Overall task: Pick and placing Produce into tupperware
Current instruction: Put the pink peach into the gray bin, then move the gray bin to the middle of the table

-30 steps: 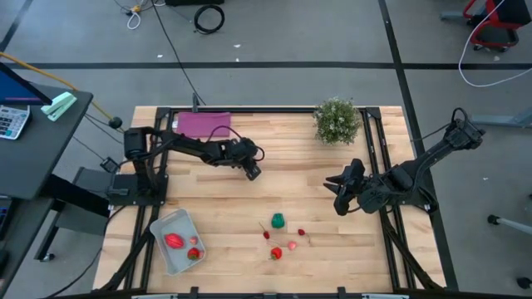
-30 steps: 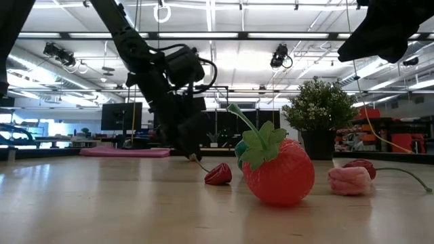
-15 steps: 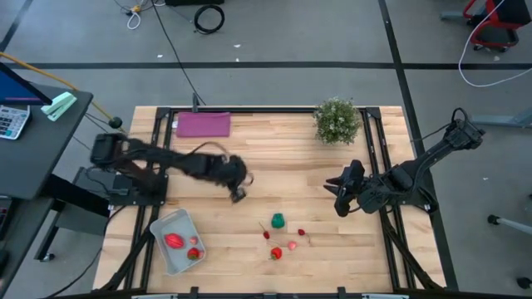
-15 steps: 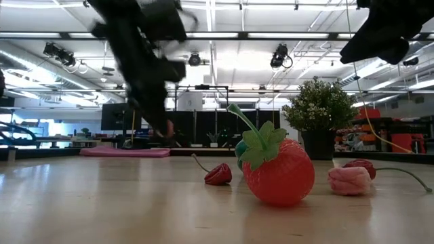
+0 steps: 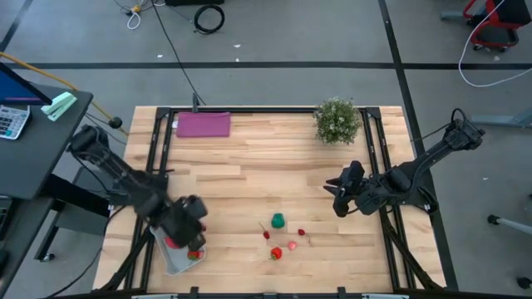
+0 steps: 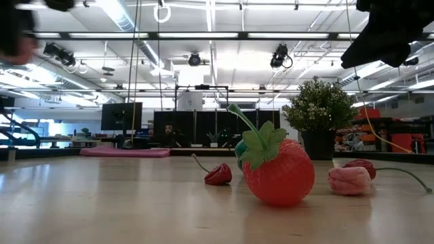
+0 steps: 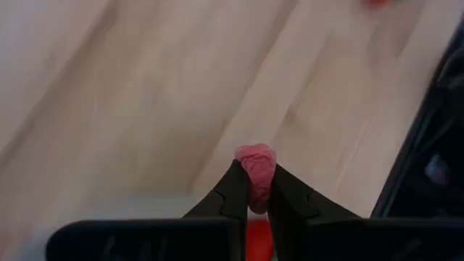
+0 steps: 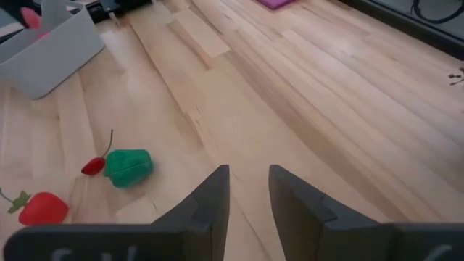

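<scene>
My left gripper [image 5: 191,232] hangs over the pale tupperware [image 5: 169,262] at the table's near left, shut on a small pink piece of produce [image 7: 255,164]. Red produce [image 5: 173,242] lies inside the tupperware. More produce lies loose on the table near its front middle: a green piece [image 5: 278,221], two cherries [image 5: 267,235], a strawberry [image 5: 275,253] and a pink piece [image 5: 293,246]. My right gripper [image 5: 339,198] waits open above the table's right side, its fingers [image 8: 210,199] holding nothing. My left gripper pinches the pink piece between its two fingertips [image 7: 235,190], by its lower part [image 7: 256,185]; the upper part stands out past the tips. The fingers slant steeply down. The piece is lifted clear, above the tupperware.
A bushy potted plant [image 5: 337,121] stands at the far right and a purple sheet [image 5: 204,124] lies at the far left. Black frame rails run along the table's left and right sides. Bare wood lies between the tupperware and the loose produce.
My left gripper has swung quickly from the table's far middle toward the near left corner, rising as it went and turning about, and now hangs over the tupperware. The loose produce has stayed where it was.
</scene>
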`<state>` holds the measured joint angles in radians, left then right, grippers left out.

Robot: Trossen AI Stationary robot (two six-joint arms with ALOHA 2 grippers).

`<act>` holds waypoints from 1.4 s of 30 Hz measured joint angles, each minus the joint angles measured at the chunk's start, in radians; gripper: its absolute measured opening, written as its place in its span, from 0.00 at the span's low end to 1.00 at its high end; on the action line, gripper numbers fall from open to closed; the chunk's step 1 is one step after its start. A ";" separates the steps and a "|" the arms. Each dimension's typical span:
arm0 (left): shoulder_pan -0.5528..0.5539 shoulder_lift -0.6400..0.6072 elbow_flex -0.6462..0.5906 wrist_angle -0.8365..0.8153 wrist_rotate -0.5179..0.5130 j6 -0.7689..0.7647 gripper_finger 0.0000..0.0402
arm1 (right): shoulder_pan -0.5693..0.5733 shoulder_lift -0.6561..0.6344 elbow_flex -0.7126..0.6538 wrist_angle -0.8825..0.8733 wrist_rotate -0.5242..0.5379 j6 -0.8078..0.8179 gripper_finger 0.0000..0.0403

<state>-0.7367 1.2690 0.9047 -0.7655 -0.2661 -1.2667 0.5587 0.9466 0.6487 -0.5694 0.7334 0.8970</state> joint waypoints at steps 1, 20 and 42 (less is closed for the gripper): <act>-0.031 0.014 0.000 -0.020 0.002 -0.042 0.09 | 0.000 0.000 0.000 0.001 0.001 0.000 0.26; -0.216 0.252 -0.001 -0.091 0.035 -0.364 0.28 | 0.000 0.000 0.000 0.002 0.002 0.000 0.26; 0.042 0.309 0.000 0.108 0.003 0.072 0.50 | 0.000 0.000 -0.001 0.004 0.022 -0.002 0.26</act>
<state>-0.6946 1.5780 0.9043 -0.6572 -0.2627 -1.1952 0.5583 0.9463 0.6476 -0.5654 0.7557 0.8953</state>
